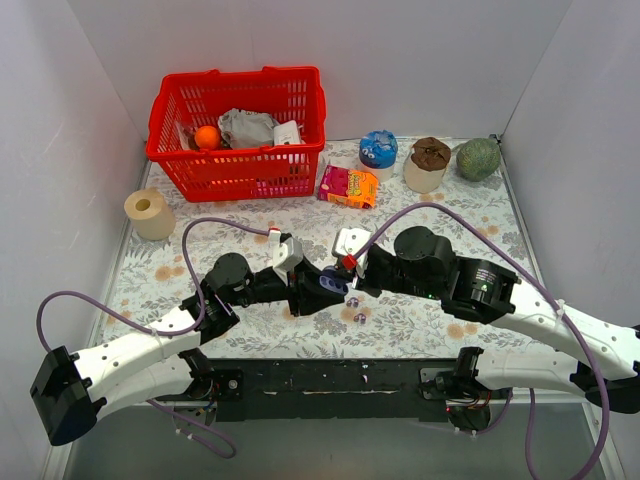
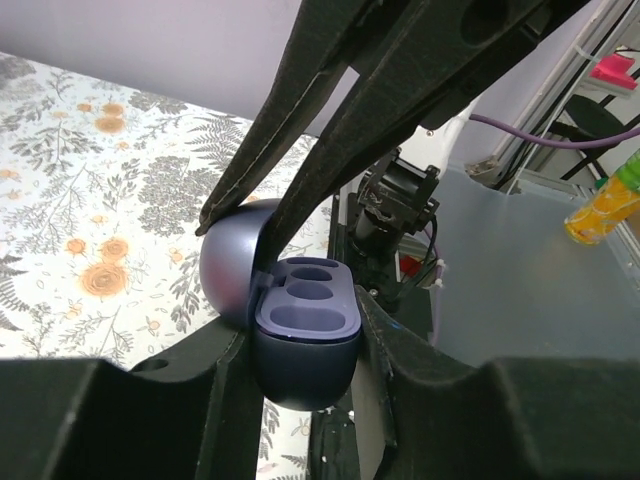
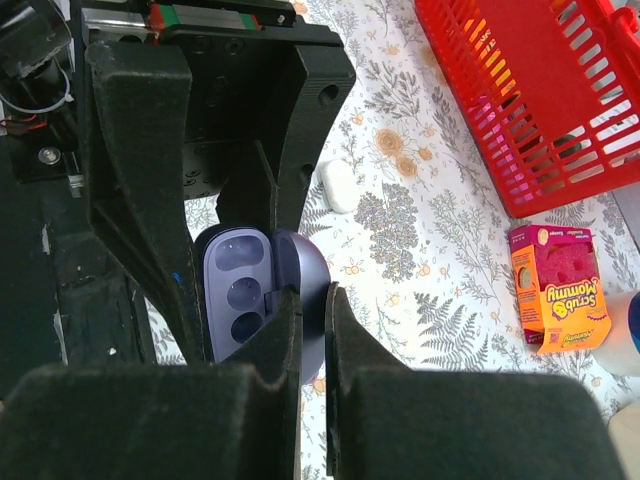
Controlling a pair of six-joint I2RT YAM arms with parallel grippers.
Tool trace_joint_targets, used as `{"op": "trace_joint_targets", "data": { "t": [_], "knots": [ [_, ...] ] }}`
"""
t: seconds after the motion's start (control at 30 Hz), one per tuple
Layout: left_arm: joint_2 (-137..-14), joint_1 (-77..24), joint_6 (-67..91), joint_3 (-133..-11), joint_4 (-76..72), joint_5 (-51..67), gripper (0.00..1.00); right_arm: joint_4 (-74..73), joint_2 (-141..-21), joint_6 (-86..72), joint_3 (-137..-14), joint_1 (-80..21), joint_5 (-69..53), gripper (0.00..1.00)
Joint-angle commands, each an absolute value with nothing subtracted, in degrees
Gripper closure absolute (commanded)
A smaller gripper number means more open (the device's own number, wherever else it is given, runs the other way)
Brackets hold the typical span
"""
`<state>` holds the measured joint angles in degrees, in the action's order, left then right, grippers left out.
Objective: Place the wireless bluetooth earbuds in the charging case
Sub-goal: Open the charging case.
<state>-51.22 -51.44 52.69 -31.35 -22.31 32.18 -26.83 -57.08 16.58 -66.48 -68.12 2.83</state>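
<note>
Lavender charging case, wells empty, clamped by left gripper; right gripper seemingly pinches its open lid.

Right fingers crowd one side of the open charging case.

A red basket stands beside a sponge box.

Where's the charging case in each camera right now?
Top external: charging case at picture centre.
Left wrist: lower centre, lid open, clamped by left gripper.
Right wrist: left of centre, right gripper pinching its lid.
Shared landmark: floral tablecloth.
</note>
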Motion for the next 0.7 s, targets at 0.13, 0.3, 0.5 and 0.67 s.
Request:
{"op": "trace_joint_targets", "data": {
  "t": [0.13,0.3,0.5,0.67],
  "knots": [
    [-50.19,-51.15,52.03,-30.15,-25.14,29.27,1.00,-24.34,-56.34,14.59,-65.74,-68.82,2.37,0.99],
    [-49.40,-51.15,52.03,-29.62,-25.05,29.35,1.00,-24.43,-56.60,13.98,-66.18,-68.99,2.72,0.99],
    [-46.77,-51.15,52.99,-27.25,-27.24,27.08,1.00,-18.03,-53.54,3.81,-66.88,-68.38,10.01,0.42],
    [-41.23,-51.15,56.51,-22.60,-31.11,19.18,1.00,-15.37,-51.42,-4.74,-68.03,-63.91,16.17,0.26]
  ]
}}
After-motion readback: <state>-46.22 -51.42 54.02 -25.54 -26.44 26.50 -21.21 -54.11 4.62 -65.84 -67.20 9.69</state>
